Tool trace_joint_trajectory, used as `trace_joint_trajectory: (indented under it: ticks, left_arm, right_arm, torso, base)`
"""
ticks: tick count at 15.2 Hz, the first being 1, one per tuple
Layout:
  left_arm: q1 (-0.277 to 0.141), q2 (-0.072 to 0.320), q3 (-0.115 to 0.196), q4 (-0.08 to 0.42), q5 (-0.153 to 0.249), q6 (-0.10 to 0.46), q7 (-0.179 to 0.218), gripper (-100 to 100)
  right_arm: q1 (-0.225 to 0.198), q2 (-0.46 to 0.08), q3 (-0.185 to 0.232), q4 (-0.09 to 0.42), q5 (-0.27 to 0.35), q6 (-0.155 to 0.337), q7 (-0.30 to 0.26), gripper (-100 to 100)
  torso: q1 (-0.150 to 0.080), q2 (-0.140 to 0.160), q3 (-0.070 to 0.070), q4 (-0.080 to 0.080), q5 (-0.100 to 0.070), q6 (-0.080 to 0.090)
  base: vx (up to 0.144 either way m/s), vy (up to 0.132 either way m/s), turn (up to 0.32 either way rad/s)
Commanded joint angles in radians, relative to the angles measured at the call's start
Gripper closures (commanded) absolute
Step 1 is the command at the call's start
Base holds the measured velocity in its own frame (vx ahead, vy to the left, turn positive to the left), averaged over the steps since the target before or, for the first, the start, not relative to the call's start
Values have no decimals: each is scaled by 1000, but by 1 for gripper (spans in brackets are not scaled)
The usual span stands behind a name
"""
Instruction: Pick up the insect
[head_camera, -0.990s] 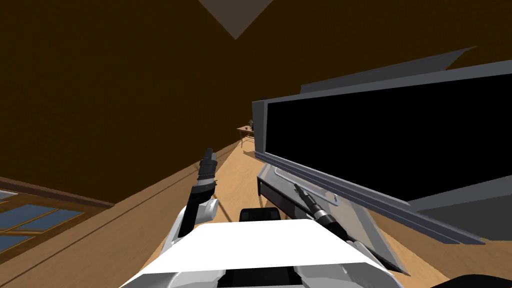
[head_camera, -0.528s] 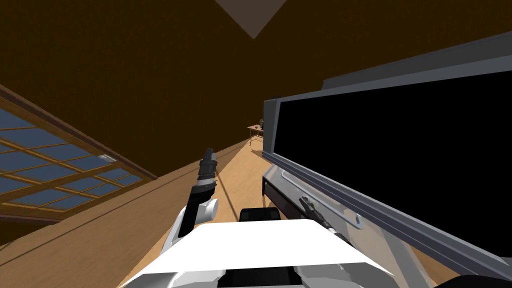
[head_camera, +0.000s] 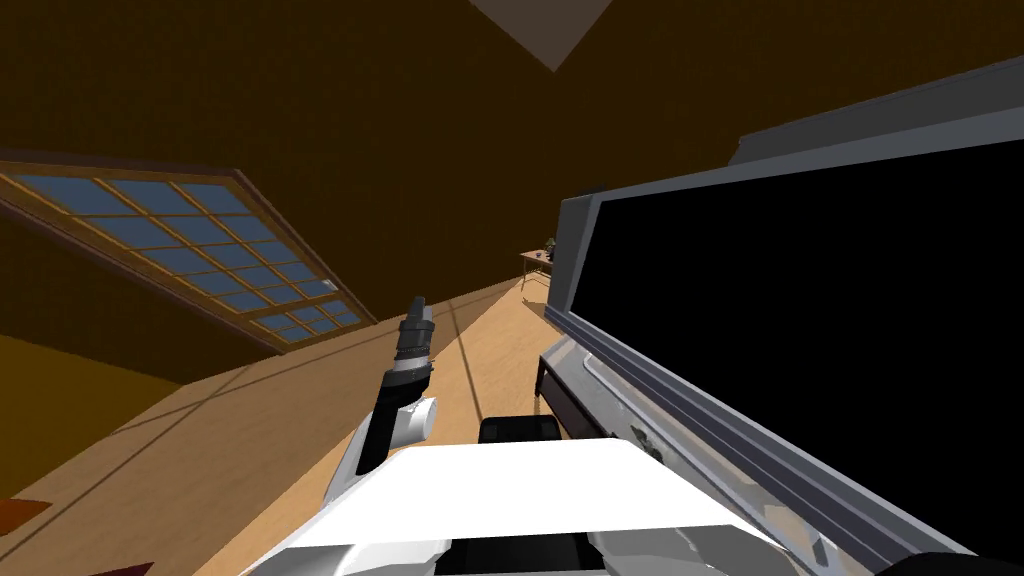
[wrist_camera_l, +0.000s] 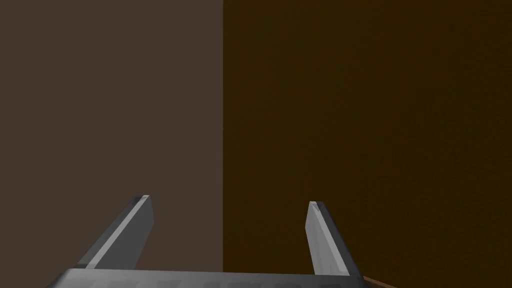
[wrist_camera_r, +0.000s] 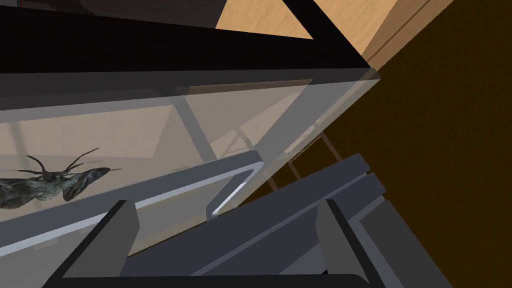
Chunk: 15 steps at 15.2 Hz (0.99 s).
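The insect (wrist_camera_r: 45, 182) lies at ten o'clock of our open, empty right hand (wrist_camera_r: 226, 205), its long axis running nine-to-three. Our left hand (wrist_camera_l: 227, 202), open and empty too, looks farther off.

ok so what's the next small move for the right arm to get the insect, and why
Probably slide the right gripper sideways toward the insect. Its fingers stand open, but the insect lies on the translucent shelf outside the gap, beyond one finger; a grey bar sits between them instead.
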Motion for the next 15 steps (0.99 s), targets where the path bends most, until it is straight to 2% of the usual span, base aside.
trace_joint_trajectory:
  ticks: [1,8,10,11,13,14,15]
  left_arm:
    - [0,0,0,0,0,0,0,0]
    - [0,0,0,0,0,0,0,0]
    - [0,0,0,0,0,0,0,0]
    - [0,0,0,0,0,0,0,0]
    - [0,0,0,0,0,0,0,0]
    - [0,0,0,0,0,0,0,0]
    - [0,0,0,0,0,0,0,0]
  right_arm:
    - [15,0,0,50,17,-8,2,-100]
    - [80,-15,20,189,95,12,-10,-100]
    - [80,-15,20,193,95,12,-10,-100]
    - [95,-17,24,224,113,17,-12,-100]
    - [95,-17,24,224,113,17,-12,-100]
    - [108,-19,29,252,130,21,-15,-100]
    - [108,-19,29,254,130,21,-15,-100]
  torso:
    - [0,0,0,0,0,0]
    - [0,-2,-1,-1,0,1]
    - [1,0,0,0,0,1]
    - [1,0,0,0,0,2]
    - [2,0,0,0,0,1]
    - [3,-1,0,0,0,1]
    - [3,-1,0,0,1,1]
  base:
    - [-12,-56,309]
    - [25,-54,442]
    - [-6,-44,228]
    - [-4,-25,250]
    - [-2,-26,198]
    - [-3,-23,278]
    - [-3,-30,318]
